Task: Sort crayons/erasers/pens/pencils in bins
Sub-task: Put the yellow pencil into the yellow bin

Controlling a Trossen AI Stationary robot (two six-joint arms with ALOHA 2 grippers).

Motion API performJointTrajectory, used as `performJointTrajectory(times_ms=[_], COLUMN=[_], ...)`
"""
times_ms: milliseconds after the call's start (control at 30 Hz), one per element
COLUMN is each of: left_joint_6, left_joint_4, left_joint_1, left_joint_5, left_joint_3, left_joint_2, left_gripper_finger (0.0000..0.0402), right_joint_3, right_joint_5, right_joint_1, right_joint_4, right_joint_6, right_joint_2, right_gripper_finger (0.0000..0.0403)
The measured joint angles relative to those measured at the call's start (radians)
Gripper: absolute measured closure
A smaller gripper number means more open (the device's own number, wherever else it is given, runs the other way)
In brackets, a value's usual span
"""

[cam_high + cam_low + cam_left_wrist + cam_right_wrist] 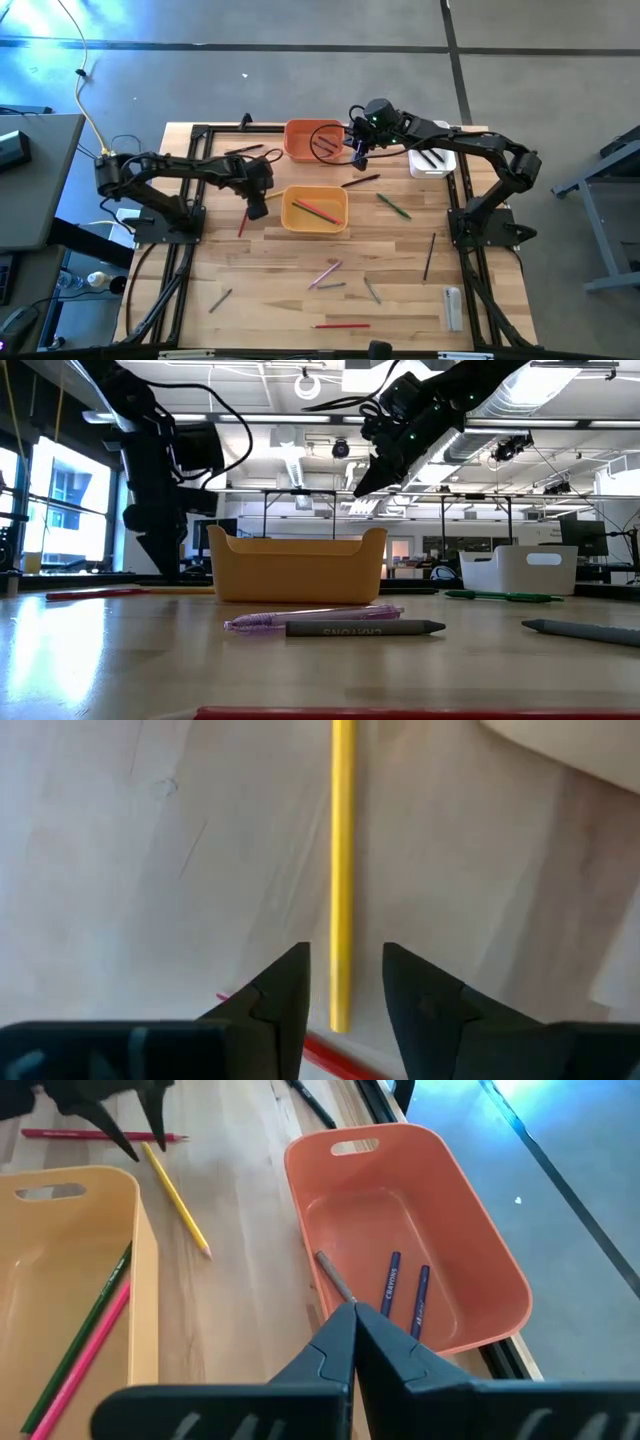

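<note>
The left gripper (342,988) stood low over the pale wooden table (260,290), its two dark fingers parted a little wider than the yellow pencil (341,870) that ran straight out between their tips; the pencil's near end lay in the gap, and whether either finger touched it could not be told. Just behind those tips a red pencil (345,1060) crossed at a slant. Beside this claw, toward the table's middle, sat the yellow-orange bin (315,209), a smooth plastic tub with rounded corners and a cut-out handle, holding two thin sticks, one green and one pink. The right gripper (353,1342) hung above the near rim of the orange bin (420,1200), fingers pressed together on nothing. Below it, on the tub's glossy floor, lay a slim grey crayon and two blue crayons (404,1292) with printed wrappers. Off to this claw's other side stood the narrower white bin (432,162), with dark sticks inside too small to count. That made three bins in all. Farther from both claws, roughly ten more sticks lay scattered singly on the boards, red, green, grey, pink and black.
</note>
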Motion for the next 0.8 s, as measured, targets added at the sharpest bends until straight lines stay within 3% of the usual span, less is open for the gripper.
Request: performJointTrajectory(times_ms=[267,533,800], left_joint_6=[0.011,0.058,0.078], left_joint_4=[0.005,0.007,-0.013], left_joint_1=[0.029,0.031,0.026], left_joint_5=[0.004,0.032,-0.012], left_joint_3=[0.008,0.009,0.012], left_joint_2=[0.1,0.107,0.062], left_gripper_finger=[0.0317,0.0389,0.0399], right_joint_3=[0.0,0.0,0.0], right_joint_5=[-0.002,-0.011,-0.012], right_joint_1=[0.0,0.0,0.0], right_joint_4=[0.0,0.0,-0.009], right_joint_6=[-0.012,-0.022,-0.026], right_joint_2=[0.0,0.0,0.0], right_gripper_finger=[0.0403,0.0403,0.0403])
